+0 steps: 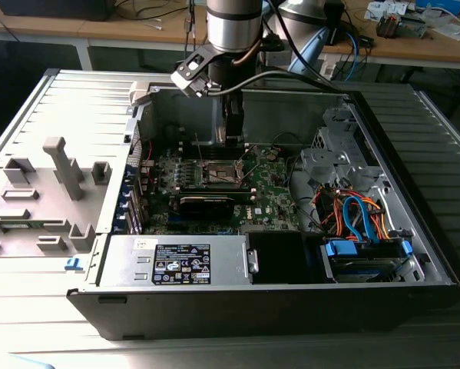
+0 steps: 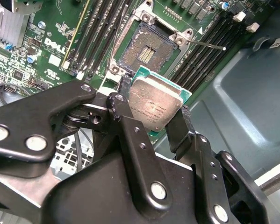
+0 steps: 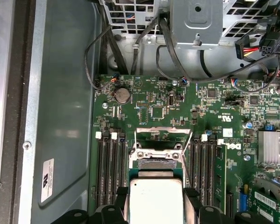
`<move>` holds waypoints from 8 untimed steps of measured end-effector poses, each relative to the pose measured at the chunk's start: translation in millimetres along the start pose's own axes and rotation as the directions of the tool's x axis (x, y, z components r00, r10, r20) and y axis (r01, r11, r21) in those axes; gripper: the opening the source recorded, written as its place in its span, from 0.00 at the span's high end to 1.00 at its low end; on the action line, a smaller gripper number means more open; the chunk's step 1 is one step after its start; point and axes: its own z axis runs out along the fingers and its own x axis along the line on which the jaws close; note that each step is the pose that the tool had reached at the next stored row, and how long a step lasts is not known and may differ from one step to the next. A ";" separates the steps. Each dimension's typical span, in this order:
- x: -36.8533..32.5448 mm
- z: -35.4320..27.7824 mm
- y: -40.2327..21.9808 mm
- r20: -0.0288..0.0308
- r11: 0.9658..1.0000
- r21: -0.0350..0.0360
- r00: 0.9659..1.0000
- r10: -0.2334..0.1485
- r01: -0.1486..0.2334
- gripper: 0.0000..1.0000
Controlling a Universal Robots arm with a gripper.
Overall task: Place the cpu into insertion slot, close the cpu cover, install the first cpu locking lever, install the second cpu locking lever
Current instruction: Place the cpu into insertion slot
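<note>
Cpu (image 2: 156,107), print on its metal top, sits clamped in the gripper (image 2: 154,101) near the open insertion slot (image 2: 147,49).

cpu (image 2: 156,105) between jaws, near insertion slot (image 2: 144,51) on motherboard (image 3: 191,122).

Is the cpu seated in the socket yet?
No: in the second wrist view the gripper holds the cpu clamped at its edges, and the socket lies open with its contact field bare.
</note>
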 end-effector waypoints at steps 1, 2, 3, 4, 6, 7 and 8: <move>0.0 0.2 0.0 0.000 1.000 0.000 1.000 0.000 0.000 0.45; 0.0 0.5 0.0 0.000 1.000 0.000 1.000 0.000 0.000 0.45; 0.0 0.8 0.0 0.000 1.000 0.000 1.000 0.000 0.000 0.45; 0.0 1.1 0.0 0.000 1.000 0.000 1.000 0.000 0.000 0.45; 0.0 1.8 -0.1 0.000 1.000 0.000 1.000 0.000 0.000 0.45; 0.1 2.2 -0.2 0.000 1.000 0.000 1.000 0.000 0.000 0.45; 0.1 2.6 -0.2 0.000 1.000 0.000 1.000 0.000 0.000 0.45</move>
